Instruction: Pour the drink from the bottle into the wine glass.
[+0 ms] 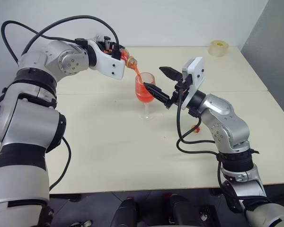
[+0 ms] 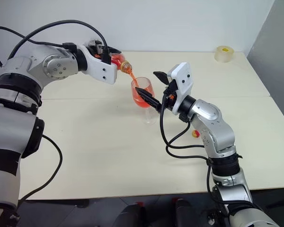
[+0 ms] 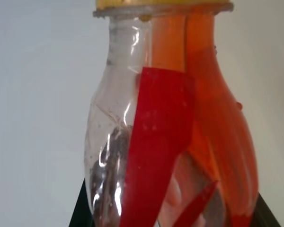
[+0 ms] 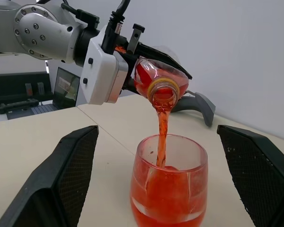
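My left gripper (image 1: 119, 53) is shut on the bottle (image 1: 128, 60), which is tipped mouth-down over the wine glass (image 1: 146, 90). A thin stream of the red drink (image 4: 162, 135) runs from the bottle's yellow-ringed mouth into the bowl. The glass stands upright on the table, its bowl more than half full of red liquid. My right gripper (image 1: 152, 77) is open, one black finger on each side of the bowl; in the right wrist view a gap shows between both fingers (image 4: 71, 175) and the glass. The left wrist view shows the bottle (image 3: 170, 132) close up, with its red label strip.
A roll of clear tape (image 1: 219, 48) sits at the far right corner of the cream table (image 1: 109, 151). A small red and yellow object (image 1: 196, 127) lies on the table beside my right forearm. A grey wall stands at the right.
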{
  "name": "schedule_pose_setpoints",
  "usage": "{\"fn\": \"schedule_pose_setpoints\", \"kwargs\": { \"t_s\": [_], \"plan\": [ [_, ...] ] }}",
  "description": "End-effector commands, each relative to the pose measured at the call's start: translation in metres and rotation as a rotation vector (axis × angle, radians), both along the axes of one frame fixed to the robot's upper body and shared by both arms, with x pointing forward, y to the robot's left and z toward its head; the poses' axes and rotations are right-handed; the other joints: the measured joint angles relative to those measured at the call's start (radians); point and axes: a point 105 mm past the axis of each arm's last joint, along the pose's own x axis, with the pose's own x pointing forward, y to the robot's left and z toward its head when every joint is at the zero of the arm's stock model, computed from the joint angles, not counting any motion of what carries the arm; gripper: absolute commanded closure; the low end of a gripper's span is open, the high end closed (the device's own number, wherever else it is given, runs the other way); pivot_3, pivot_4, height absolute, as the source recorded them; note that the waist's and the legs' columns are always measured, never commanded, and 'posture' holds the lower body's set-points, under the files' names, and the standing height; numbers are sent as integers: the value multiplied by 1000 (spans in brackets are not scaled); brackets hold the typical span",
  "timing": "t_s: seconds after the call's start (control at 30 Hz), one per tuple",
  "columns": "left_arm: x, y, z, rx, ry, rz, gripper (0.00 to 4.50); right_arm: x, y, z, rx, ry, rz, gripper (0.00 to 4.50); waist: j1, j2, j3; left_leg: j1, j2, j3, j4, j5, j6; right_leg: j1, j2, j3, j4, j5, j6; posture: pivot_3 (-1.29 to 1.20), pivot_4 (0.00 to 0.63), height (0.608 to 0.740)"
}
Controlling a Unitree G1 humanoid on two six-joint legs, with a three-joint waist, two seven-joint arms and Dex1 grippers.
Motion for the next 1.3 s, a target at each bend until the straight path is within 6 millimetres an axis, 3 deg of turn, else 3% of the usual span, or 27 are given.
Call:
{"fn": "schedule_pose_setpoints", "kwargs": {
  "t_s": [0.03,0.63,0.9,1.1,1.3],
  "plan": [
    [-4,-4,29,-13,-84,-18,3187,-5,-1,16,16,-73,5,195,-1,0,0,0,0,0,0,0,0,0,0,0,0,0,0,0,150,740],
    [-3,-12,26,-67,-57,-36,3187,-1,-7,19,11,-80,-23,195,-2,0,0,0,0,0,0,0,0,0,0,0,0,0,0,0,150,740],
    [-2,-15,23,-319,92,-42,3187,0,-11,18,5,-81,-36,195,-6,0,0,0,0,0,0,0,0,0,0,0,0,0,0,0,150,740],
    [1,-4,29,-552,180,-19,3187,0,-11,19,4,-83,-34,195,-13,0,0,0,0,0,0,0,0,0,0,0,1,0,0,0,150,740],
    [5,14,36,-901,254,-13,3187,-7,-10,18,-2,-79,-18,195,-16,0,0,0,0,0,1,0,0,0,0,0,1,0,0,0,150,740]
  ]
}}
